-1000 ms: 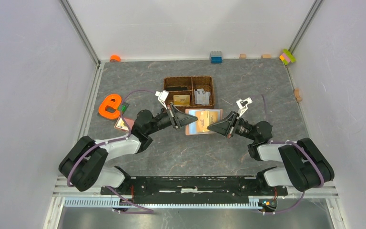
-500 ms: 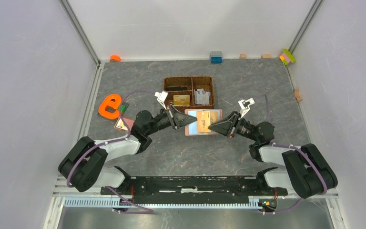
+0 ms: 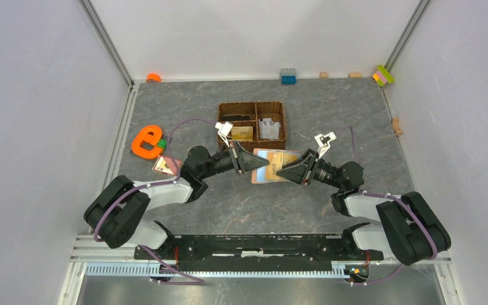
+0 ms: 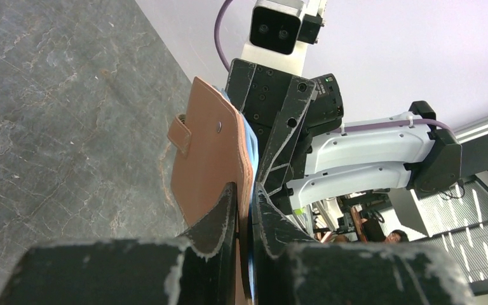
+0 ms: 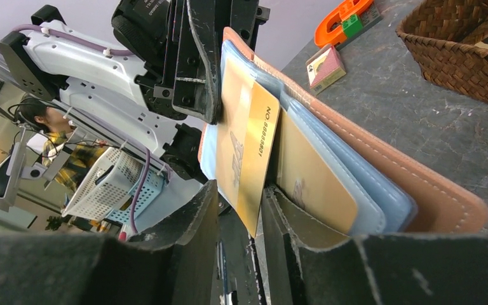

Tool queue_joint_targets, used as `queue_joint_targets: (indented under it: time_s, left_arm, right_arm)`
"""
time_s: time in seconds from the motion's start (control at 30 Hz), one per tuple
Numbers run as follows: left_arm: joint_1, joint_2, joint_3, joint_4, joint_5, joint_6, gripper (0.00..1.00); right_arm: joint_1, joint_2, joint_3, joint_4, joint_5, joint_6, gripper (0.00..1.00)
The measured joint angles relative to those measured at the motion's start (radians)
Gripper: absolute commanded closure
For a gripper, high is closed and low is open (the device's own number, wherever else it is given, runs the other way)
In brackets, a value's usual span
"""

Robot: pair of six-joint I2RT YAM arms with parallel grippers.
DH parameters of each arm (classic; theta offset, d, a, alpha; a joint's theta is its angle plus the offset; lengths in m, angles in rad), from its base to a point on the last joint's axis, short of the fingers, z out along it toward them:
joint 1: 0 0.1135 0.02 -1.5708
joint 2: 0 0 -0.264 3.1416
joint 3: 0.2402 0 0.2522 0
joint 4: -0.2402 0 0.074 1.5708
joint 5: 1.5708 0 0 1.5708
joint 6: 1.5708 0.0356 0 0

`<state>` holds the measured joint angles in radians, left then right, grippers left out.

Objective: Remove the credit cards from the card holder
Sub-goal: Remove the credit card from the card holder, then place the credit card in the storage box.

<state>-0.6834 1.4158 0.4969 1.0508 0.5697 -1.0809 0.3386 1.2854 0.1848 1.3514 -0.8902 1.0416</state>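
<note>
Card holder [image 4: 206,159], leather, pinched by left claw [image 4: 244,194]; right claw [image 5: 240,192] parted around gold card [image 5: 249,136].

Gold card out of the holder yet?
Not yet: the gold card lies against the open card holder, its corner between the spread fingers of the right gripper.

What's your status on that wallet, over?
Left fingers clamped on open wallet. Right fingers apart astride the gold card, which sticks out. Second card still pocketed; nothing blocking.

Salmon-pink card holder [image 5: 432,197] — gold card [image 5: 254,159]
</note>
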Motion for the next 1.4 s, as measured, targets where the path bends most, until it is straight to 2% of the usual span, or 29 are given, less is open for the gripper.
queue_joint_targets:
  time_s: [0.13, 0.27, 0.4, 0.47, 0.63, 1.13, 1.4]
  left_arm:
    - [-0.003, 0.008, 0.002, 0.006, 0.01, 0.0, 0.98]
    - [-0.003, 0.03, 0.002, 0.042, 0.019, -0.021, 0.98]
    - [-0.003, 0.052, 0.002, 0.096, 0.039, -0.06, 0.98]
    - [-0.003, 0.056, 0.002, 0.117, 0.045, -0.075, 0.98]
    - [-0.002, 0.056, 0.002, 0.135, 0.051, -0.081, 0.98]
    - [0.054, -0.066, -0.061, 0.072, -0.031, -0.077, 0.98]
    - [0.066, -0.188, -0.087, -0.045, -0.119, -0.037, 0.98]
  right_arm:
    - [0.002, 0.0, 0.0, 0.0, -0.002, 0.0, 0.55]
    - [0.004, 0.002, 0.0, 0.001, -0.004, 0.001, 0.59]
    - [0.004, 0.006, 0.001, 0.008, -0.005, 0.005, 0.73]
    - [0.004, 0.008, 0.001, 0.019, -0.005, 0.01, 0.85]
    - [0.004, 0.014, 0.001, 0.064, -0.016, 0.043, 0.99]
    - [-0.042, 0.035, -0.01, 0.093, 0.005, 0.077, 1.0]
    - [-0.106, -0.03, -0.032, -0.056, 0.049, -0.003, 1.0]
